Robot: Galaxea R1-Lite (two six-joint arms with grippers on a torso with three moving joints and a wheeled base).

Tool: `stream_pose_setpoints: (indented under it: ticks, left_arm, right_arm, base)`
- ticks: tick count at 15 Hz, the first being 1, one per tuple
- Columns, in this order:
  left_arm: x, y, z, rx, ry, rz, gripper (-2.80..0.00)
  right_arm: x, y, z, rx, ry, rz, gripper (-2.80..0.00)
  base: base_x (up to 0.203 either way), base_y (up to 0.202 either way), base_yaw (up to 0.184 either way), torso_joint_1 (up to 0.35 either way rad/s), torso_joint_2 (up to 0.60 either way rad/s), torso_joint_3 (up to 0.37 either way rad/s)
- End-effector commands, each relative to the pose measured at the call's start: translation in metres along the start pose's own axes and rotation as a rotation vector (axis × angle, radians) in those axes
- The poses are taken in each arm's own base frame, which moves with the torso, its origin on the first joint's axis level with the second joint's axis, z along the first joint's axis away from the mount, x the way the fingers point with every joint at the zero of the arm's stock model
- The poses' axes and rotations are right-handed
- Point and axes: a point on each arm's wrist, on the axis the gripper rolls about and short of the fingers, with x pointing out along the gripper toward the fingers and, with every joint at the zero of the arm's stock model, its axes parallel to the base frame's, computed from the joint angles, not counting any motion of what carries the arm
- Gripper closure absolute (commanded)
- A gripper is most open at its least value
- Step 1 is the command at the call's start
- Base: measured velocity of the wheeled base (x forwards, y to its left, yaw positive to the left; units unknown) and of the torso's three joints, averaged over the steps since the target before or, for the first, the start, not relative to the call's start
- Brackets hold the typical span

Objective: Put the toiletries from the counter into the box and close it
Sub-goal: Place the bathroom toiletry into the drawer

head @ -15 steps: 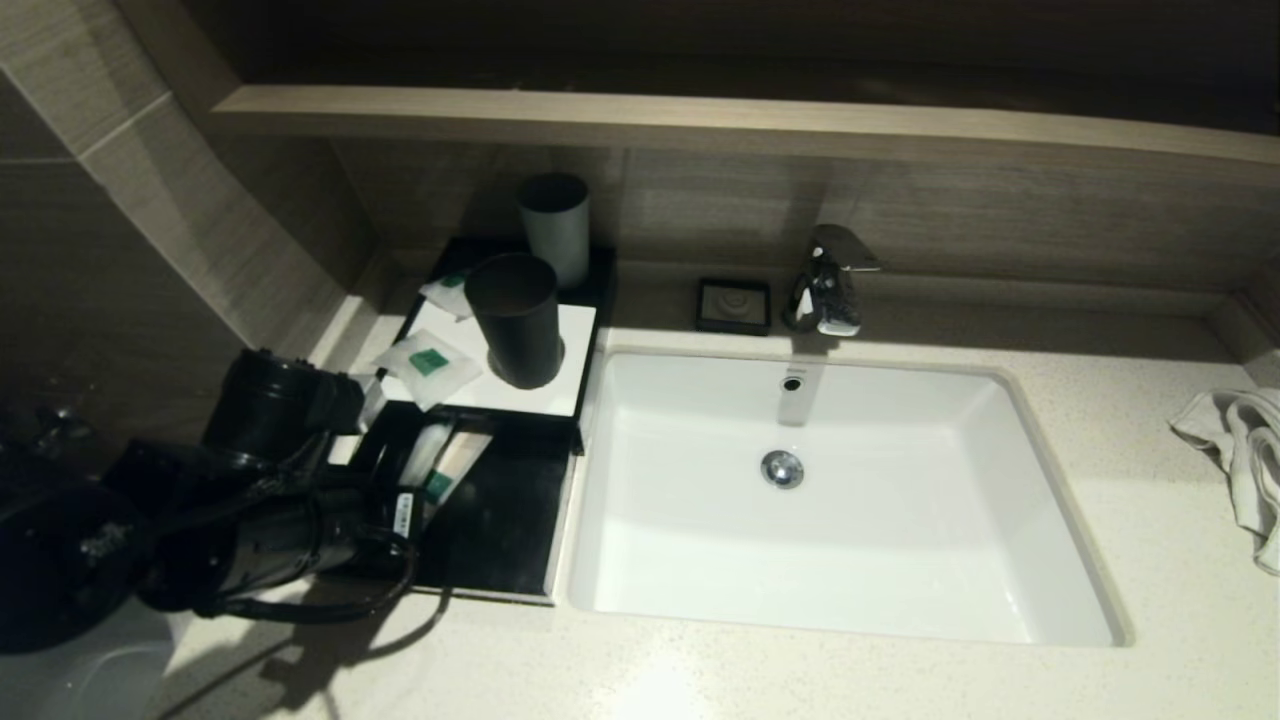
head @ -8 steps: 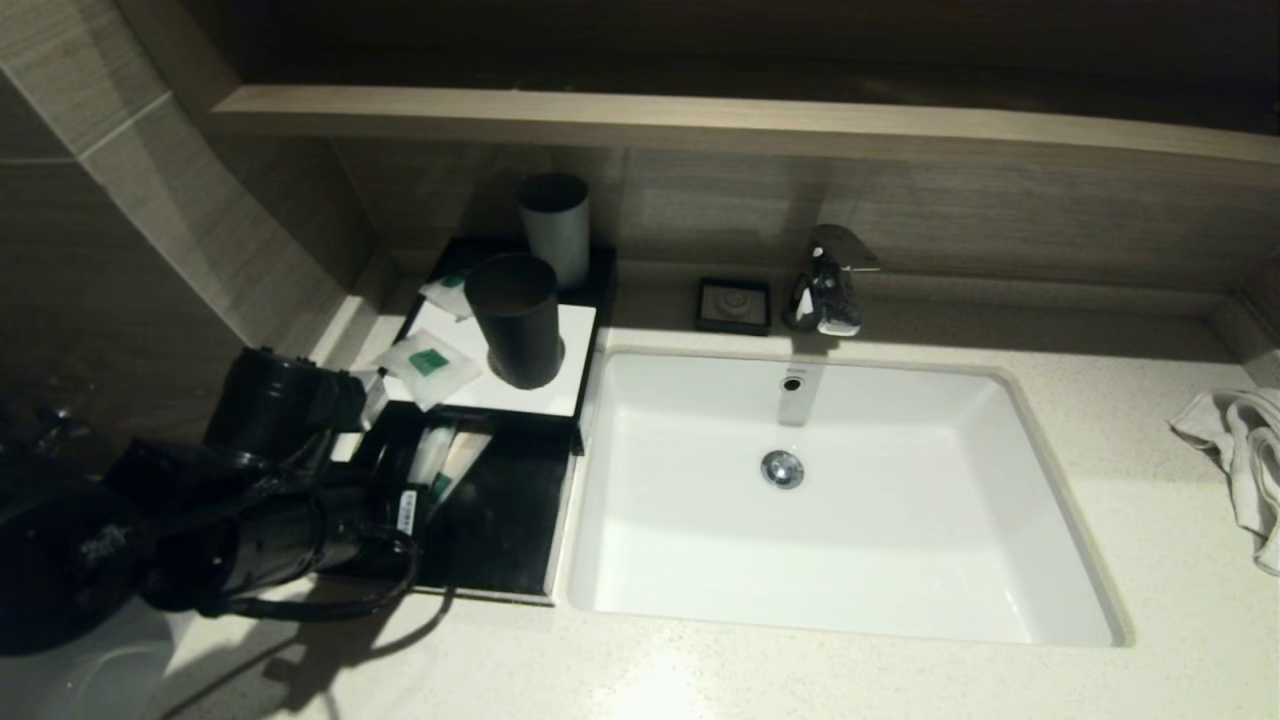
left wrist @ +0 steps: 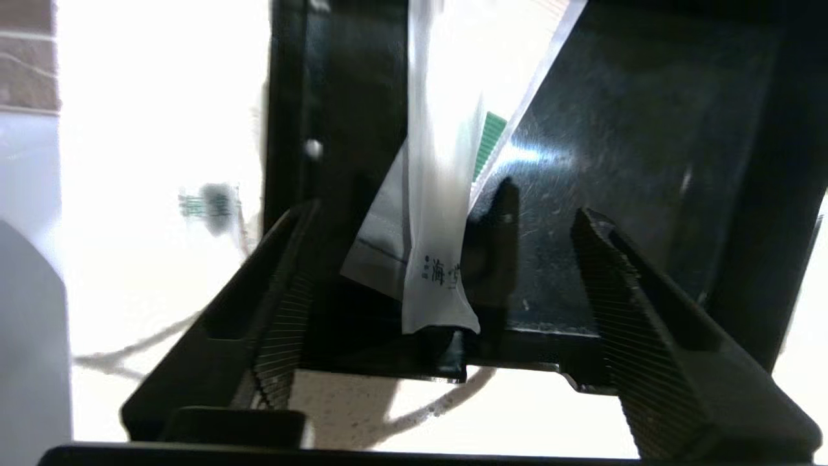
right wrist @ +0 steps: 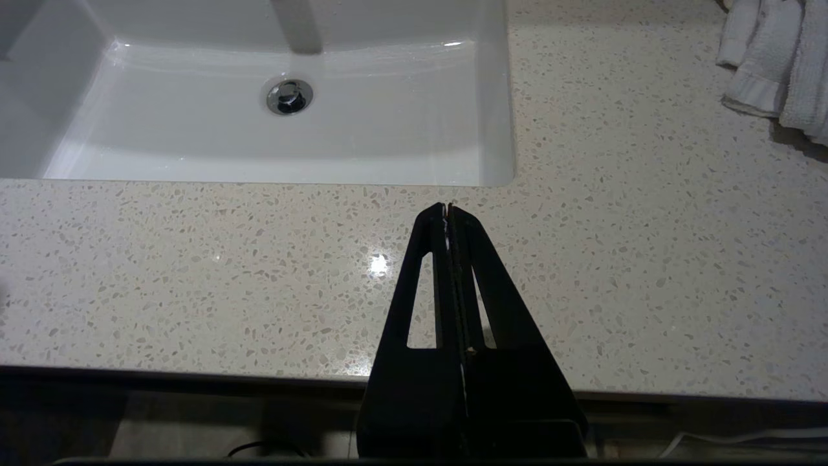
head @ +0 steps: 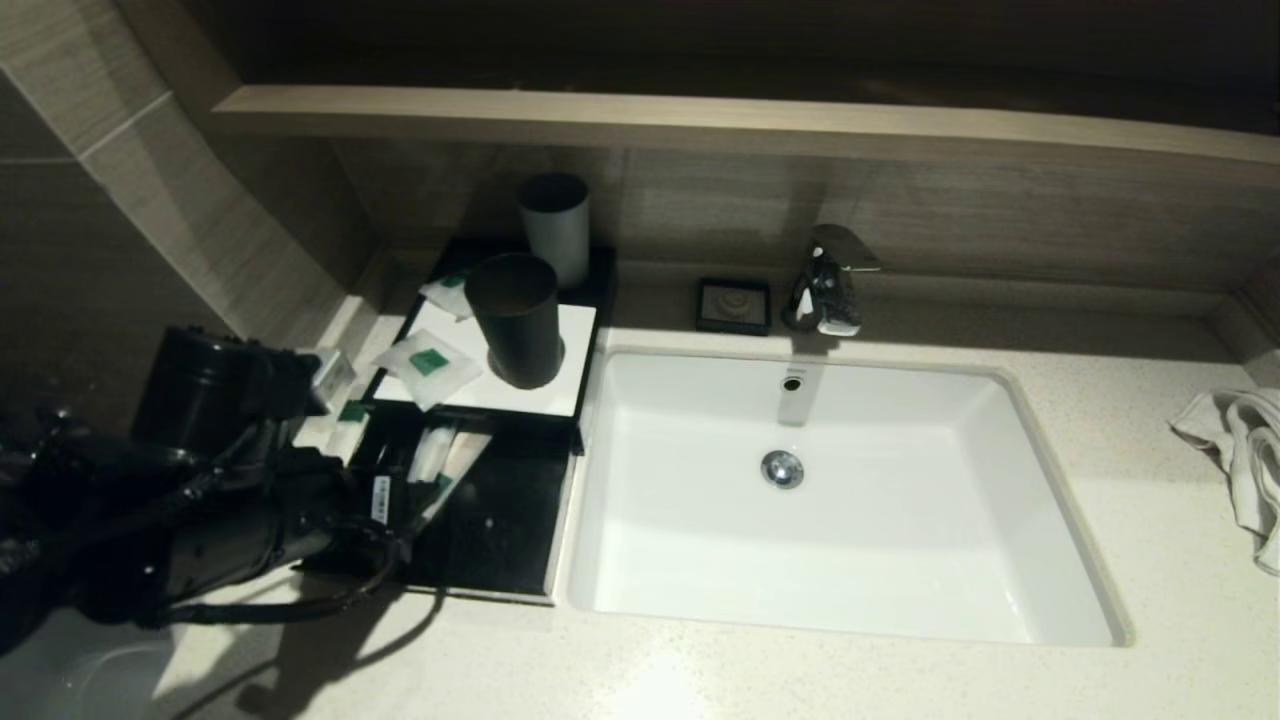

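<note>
Hotel vanity, mid-job: our left gripper hangs w/ jaws spread wide and nothing between them, at the front lip of the pulled-out drawer of the box. Two long sachets lie crossed, one partly on the other, in the drawer, far ends tucked under the box's white top. Two small squarish sachets remain on that top: one by the black cup, the other behind it, part hidden by the cup. Another small white packet w/ a green mark sits just left of the box, near our arm; we can't tell what it is, or if it rests on the counter.

Right gripper is parked over the counter's front edge, fingers pressed together, empty.

Handling, as we judge it: sachets are light, thin, soft film, prob. slick, so they'll buckle or slide rather than lift cleanly. Best pinched across the narrow width near mid-length, or at a raised edge for the square ones; little risk of breakage.

Hard to read: the arm blocks the drawer's left side in the head view, and glare washes out the upper sachet ends in the wrist view. The grey cup stands at the back of the box.
</note>
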Motion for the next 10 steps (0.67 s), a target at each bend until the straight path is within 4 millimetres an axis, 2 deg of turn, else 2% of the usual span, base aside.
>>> stream_pose_setpoints:
  ticks: [1, 9, 10]
  left_arm:
    - [-0.015, 0.004, 0.005, -0.017, -0.061, 0.028, -2.8]
    - [-0.043, 0.014, 0.009, -0.045, -0.149, 0.09, -2.8]
    - [-0.046, 0.016, 0.008, -0.046, -0.145, 0.093, 0.0]
  right_arm:
    - [0.0, 0.0, 0.0, 0.001, 0.0, 0.0, 0.0]
    - [0.0, 0.0, 0.0, 0.0, 0.001, -0.001, 0.0]
    - [0.0, 0.0, 0.0, 0.001, 0.002, 0.0, 0.0]
  base:
    - [0.0, 0.0, 0.0, 0.0, 0.0, 0.0]
    - [0.0, 0.0, 0.0, 0.0, 0.0, 0.0]
    - [0.0, 0.0, 0.0, 0.0, 0.0, 0.0]
